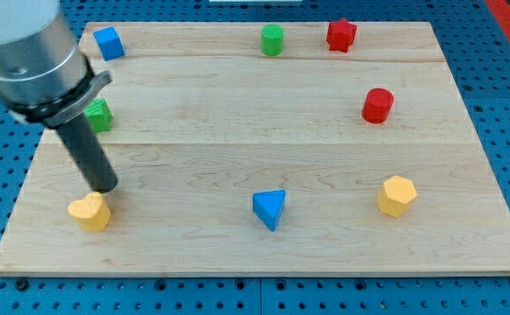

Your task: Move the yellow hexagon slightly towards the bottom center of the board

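Note:
The yellow hexagon [396, 195] sits at the board's lower right. My tip [103, 187] is at the lower left, far from the hexagon, just above a yellow heart-shaped block [90, 211] and close to touching it. The dark rod rises from the tip to the arm's grey body at the view's top left.
A blue triangle [269, 208] lies at the bottom centre. A red cylinder [378, 105] is at the right, a red star [341, 35] and a green cylinder [273, 40] at the top. A blue block [108, 43] is at the top left, and a green block [100, 115] is partly behind the arm. The wooden board [237, 114] rests on a blue pegboard.

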You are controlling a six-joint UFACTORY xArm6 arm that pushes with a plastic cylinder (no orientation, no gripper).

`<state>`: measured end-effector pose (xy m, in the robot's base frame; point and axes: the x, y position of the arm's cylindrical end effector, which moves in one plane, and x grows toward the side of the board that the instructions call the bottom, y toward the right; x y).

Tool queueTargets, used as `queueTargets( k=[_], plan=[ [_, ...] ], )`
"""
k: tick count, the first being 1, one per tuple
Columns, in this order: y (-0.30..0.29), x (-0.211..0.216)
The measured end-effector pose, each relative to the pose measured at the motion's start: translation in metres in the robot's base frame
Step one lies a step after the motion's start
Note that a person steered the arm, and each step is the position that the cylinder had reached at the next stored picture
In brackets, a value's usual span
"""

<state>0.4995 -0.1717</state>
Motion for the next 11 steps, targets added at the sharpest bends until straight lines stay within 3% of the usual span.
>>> queueTargets(
  k=[1, 3, 6, 8, 11],
  plan=[
    [0.072, -0.067],
    [0.233, -0.078],
    [0.359, -0.045],
    [0.351, 0.029],
    [0.313, 0.056]
  ],
)
